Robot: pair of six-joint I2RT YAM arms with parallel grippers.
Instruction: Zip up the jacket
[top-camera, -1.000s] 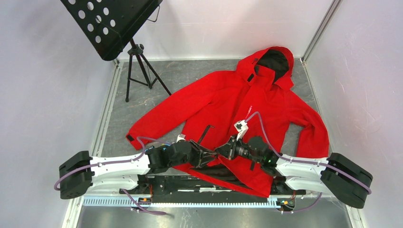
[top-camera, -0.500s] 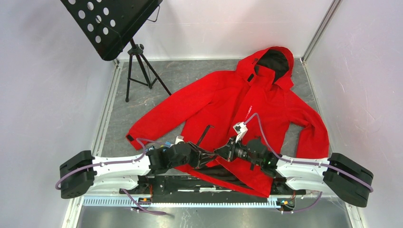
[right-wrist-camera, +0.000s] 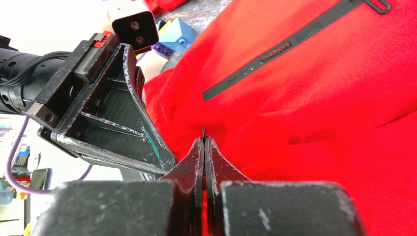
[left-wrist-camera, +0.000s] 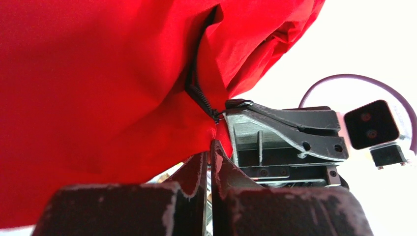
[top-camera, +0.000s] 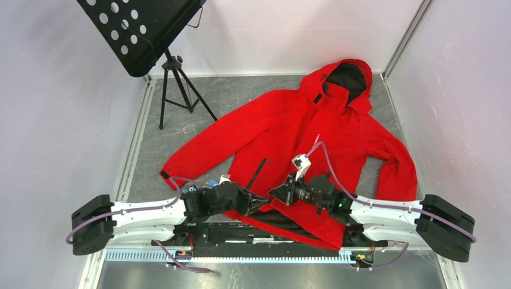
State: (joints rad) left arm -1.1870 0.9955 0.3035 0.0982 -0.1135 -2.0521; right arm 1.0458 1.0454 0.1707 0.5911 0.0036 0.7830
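The red jacket (top-camera: 301, 126) lies spread on the grey table, hood at the far right. Both grippers meet at its near hem, by the front zip. My left gripper (top-camera: 266, 201) is shut on the hem's red fabric (left-wrist-camera: 210, 147), just below the black zip teeth (left-wrist-camera: 196, 93). My right gripper (top-camera: 275, 194) is shut on a thin black zip pull (right-wrist-camera: 203, 131) right beside the left gripper (right-wrist-camera: 108, 113). The right gripper's fingers (left-wrist-camera: 275, 132) show in the left wrist view, touching the zip end. A black pocket zip (right-wrist-camera: 280, 49) runs up the front panel.
A black perforated music stand (top-camera: 144, 30) on a tripod (top-camera: 178, 90) stands at the far left. Small coloured blocks (top-camera: 202, 185) lie by the left arm and also show in the right wrist view (right-wrist-camera: 178, 35). White walls close in the table.
The left gripper has closed on the hem, the right still holding the zip. The left pocket zip on the front panel lies as straight as before.
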